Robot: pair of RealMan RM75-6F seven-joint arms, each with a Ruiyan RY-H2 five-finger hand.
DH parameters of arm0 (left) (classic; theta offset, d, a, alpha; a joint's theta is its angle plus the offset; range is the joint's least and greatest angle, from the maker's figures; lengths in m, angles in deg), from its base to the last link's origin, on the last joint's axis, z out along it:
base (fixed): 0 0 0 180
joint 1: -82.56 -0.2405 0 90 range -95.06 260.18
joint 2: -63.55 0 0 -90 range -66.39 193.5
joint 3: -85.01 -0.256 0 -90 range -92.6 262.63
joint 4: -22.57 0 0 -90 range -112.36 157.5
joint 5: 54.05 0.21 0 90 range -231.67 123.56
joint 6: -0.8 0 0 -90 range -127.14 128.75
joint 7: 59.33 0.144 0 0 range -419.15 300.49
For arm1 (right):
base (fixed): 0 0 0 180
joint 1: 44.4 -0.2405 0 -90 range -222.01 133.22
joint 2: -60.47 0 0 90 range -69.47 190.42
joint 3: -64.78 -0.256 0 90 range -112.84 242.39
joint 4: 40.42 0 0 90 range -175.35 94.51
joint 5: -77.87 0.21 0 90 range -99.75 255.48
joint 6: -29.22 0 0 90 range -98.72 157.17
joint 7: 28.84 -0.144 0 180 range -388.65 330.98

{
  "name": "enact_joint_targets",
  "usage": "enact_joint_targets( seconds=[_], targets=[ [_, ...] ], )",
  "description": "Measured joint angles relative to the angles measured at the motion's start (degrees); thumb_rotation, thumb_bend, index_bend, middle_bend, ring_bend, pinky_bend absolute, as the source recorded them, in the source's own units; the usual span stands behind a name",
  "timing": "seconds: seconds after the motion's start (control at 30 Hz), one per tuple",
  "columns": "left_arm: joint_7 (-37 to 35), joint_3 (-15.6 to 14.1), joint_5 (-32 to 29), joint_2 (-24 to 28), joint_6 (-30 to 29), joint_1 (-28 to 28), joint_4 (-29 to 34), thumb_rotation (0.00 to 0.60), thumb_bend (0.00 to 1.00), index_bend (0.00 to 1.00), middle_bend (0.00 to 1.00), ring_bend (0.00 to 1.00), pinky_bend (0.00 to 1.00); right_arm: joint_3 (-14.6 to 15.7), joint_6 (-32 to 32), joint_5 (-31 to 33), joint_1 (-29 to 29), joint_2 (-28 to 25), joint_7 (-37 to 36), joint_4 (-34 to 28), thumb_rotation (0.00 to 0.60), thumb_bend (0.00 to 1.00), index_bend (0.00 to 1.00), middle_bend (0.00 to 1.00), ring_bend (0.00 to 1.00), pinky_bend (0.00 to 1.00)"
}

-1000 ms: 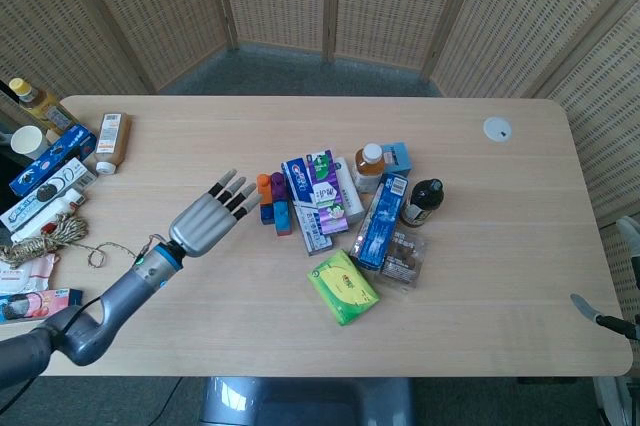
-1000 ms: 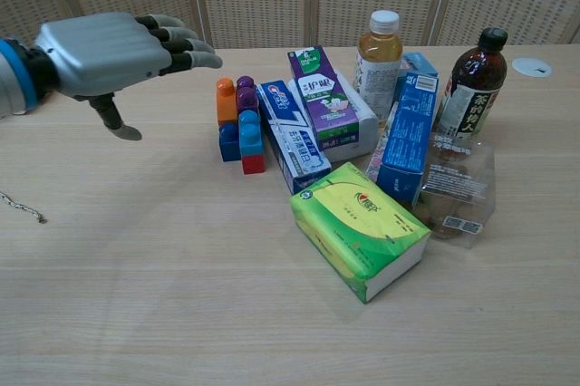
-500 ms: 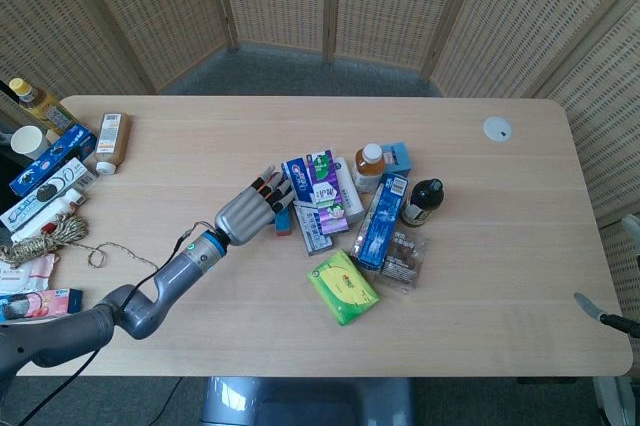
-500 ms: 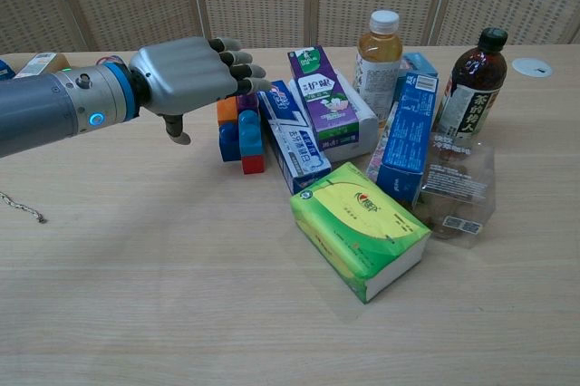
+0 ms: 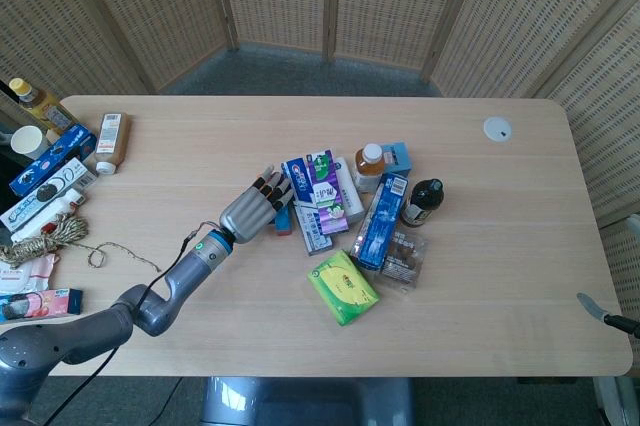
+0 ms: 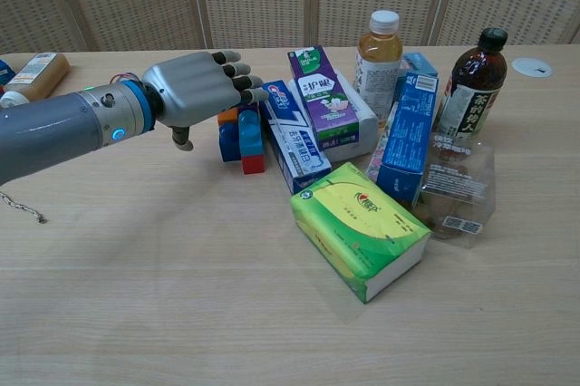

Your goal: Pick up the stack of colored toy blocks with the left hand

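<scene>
The stack of colored toy blocks (image 6: 245, 139) lies on the table, left of a toothpaste box; blue and red blocks show, while the orange and purple ones are mostly hidden behind my left hand. My left hand (image 6: 195, 87) hovers over the stack's top left side, fingers stretched out across it and thumb hanging down on the near side. Nothing is gripped. In the head view the left hand (image 5: 252, 210) covers most of the blocks (image 5: 284, 221). Only a grey sliver of my right hand (image 5: 592, 306) shows at the lower right edge.
Right beside the blocks lie a toothpaste box (image 6: 292, 137) and a purple box (image 6: 319, 94). Further right are a juice bottle (image 6: 378, 51), a blue box (image 6: 408, 137), a dark bottle (image 6: 471, 78) and a green tissue pack (image 6: 362, 227). Boxes and twine (image 5: 45, 236) crowd the table's left edge.
My left hand has travelled right, from well left of the blocks to over them, and has dropped slightly in the last half second. The blocks have not moved.
</scene>
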Motion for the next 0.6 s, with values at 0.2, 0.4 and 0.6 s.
enact_joint_targets(
  seconds=[0.2, 0.4, 0.6],
  targets=[
    [0.3, 0.5, -1.0, -3.9, -1.4, 0.8, -5.5, 0.6, 0.13, 0.04, 0.0, 0.0, 0.0, 0.1, -0.6, -0.6, 0.2, 0.0, 0.4, -0.3, 0.6, 0.0, 0.0, 0.0, 0.0, 0.0],
    [-0.3, -0.4, 0.0, -8.4, -3.9, 1.3, -13.0, 0.6, 0.13, 0.39, 0.11, 0.07, 0.39, 0.1, -0.8, -0.8, 0.2, 0.0, 0.2, -0.3, 0.6, 0.0, 0.0, 0.0, 0.0, 0.0],
    [-4.4, -2.0, 2.8, -12.7, -8.1, 1.6, -20.8, 0.6, 0.15, 0.72, 0.56, 0.46, 0.72, 0.1, -1.5, -1.1, 0.4, 0.0, 0.5, -0.2, 0.6, 0.0, 0.0, 0.0, 0.0, 0.0]
  ],
)
